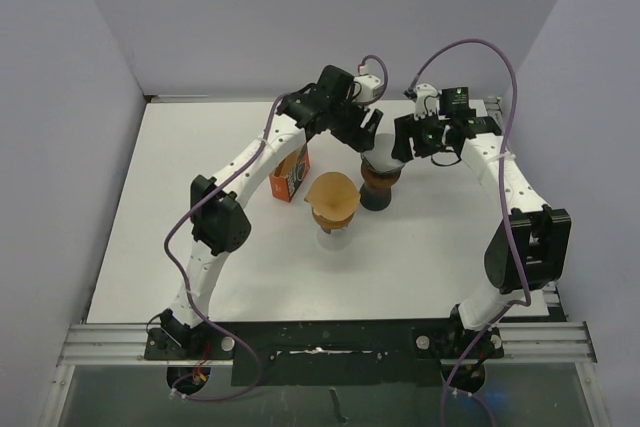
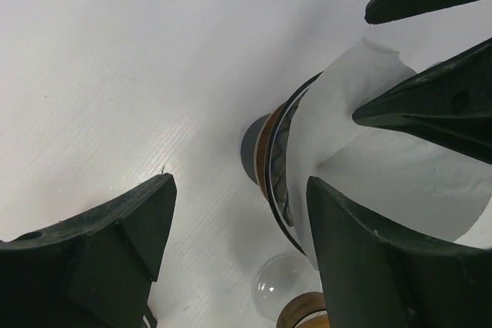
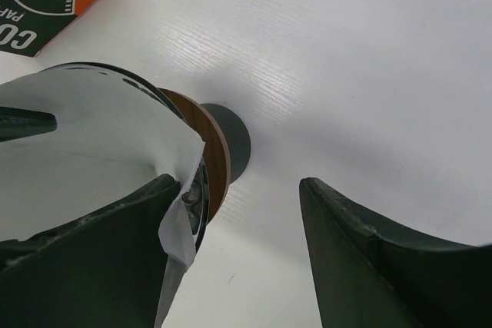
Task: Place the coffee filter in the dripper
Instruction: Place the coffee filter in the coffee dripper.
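Observation:
The dripper [image 1: 378, 190] stands upright at mid-table, with a dark base [image 3: 234, 144], a wooden collar [image 3: 219, 160] and a dark ribbed rim [image 2: 278, 160]. The white coffee filter [image 2: 361, 151] sits in its cone, and one edge folds out over the rim [image 3: 177, 220]. My left gripper [image 2: 238, 182] is open and straddles the rim on one side, one finger over the filter and the other outside. From the opposite side my right gripper [image 3: 238, 182] is open too, its left finger [image 3: 100, 259] inside the filter. Its dark fingers [image 2: 438, 105] show in the left wrist view.
A second dripper holding a brown filter [image 1: 333, 199] stands on a glass vessel [image 2: 280, 286] just in front and to the left. An orange filter box [image 1: 290, 175] lies left of that, beside the left arm. Walls enclose the white table on three sides.

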{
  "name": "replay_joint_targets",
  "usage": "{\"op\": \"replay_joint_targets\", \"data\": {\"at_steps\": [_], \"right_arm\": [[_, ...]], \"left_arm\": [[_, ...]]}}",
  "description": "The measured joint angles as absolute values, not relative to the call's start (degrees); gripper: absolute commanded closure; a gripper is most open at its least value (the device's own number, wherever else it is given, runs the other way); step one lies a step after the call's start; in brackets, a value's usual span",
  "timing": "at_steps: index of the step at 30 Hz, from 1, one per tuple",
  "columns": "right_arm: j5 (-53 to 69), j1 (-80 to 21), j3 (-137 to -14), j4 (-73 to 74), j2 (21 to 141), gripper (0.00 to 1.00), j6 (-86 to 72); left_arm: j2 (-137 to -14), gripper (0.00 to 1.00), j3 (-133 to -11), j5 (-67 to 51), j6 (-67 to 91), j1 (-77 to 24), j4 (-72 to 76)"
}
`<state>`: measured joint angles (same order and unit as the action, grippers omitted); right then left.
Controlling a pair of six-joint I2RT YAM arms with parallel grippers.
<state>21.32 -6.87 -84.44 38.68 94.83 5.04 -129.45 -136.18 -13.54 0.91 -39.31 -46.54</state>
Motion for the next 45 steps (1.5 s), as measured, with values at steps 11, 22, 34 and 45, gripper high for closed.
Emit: {"op": "replay_joint_targets", "data": {"at_steps": [11,22,34,45], "right_arm": [[19.81,-8.36,-84.25,38.59,94.83,0.34,5.74],[19.33,-8.88,-83.74,38.19,94.83,0.33,5.85],[24.25,-7.4,-84.82,39.05,94.83,0.32,5.87],[26.76,-7.11,-86.43,40.91,94.83,0.29,6.66]], "left_arm": [[-129.45,0.32,-133.12,-13.61,0.86,-39.35,-46.39],[-129.45,0.32,-131.07,-13.76,0.97,-39.7,-45.21],[-129.45,0.32,-133.88,-14.87,0.78,-39.66,-45.28],[-129.34,0.32,-134.08,-16.82,0.27,-39.64,-45.28]]}}
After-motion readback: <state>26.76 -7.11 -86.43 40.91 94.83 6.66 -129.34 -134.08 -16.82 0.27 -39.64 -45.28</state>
